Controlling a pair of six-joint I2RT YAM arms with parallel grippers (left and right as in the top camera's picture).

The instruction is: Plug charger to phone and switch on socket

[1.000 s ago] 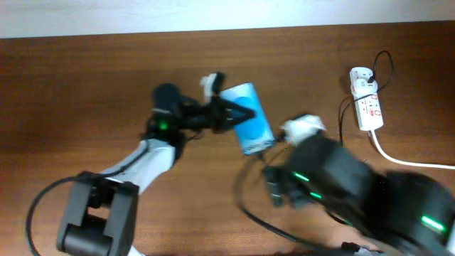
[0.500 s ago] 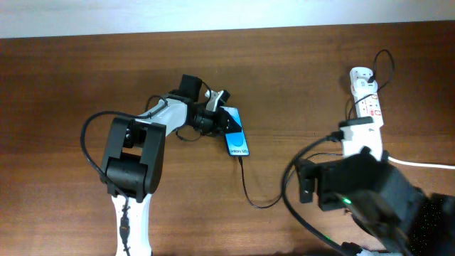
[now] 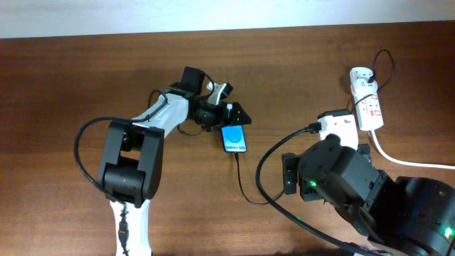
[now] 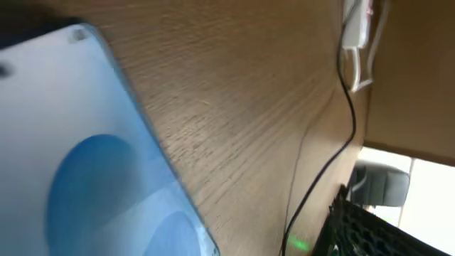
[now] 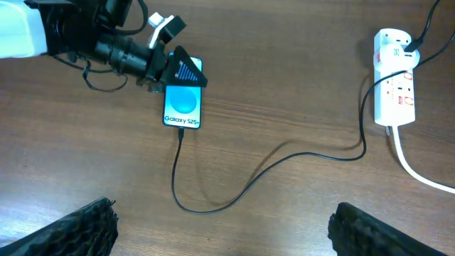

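Desk (image 5: pixel 284 57) carries all: right claw (image 5: pixel 222 213) hangs above it, spread wide and empty; left claw (image 5: pixel 176 50) sits at the phone's (image 5: pixel 183 107) top end, jaws open. Socket (image 5: pixel 395 78) lies well apart at far right, charger (image 5: pixel 175 167) reaching the phone's lower end.

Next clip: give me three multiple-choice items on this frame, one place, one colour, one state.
1. In the overhead view, where does the socket lie? A far right B far left C centre
2. What colour is the phone screen? A red B blue C green
3. Where is the charger tip? A in the phone's end B loose on the wood C under the socket
1 A, near the right edge. 2 B, the screen is bright blue. 3 A, the black cable meets the phone's lower end.
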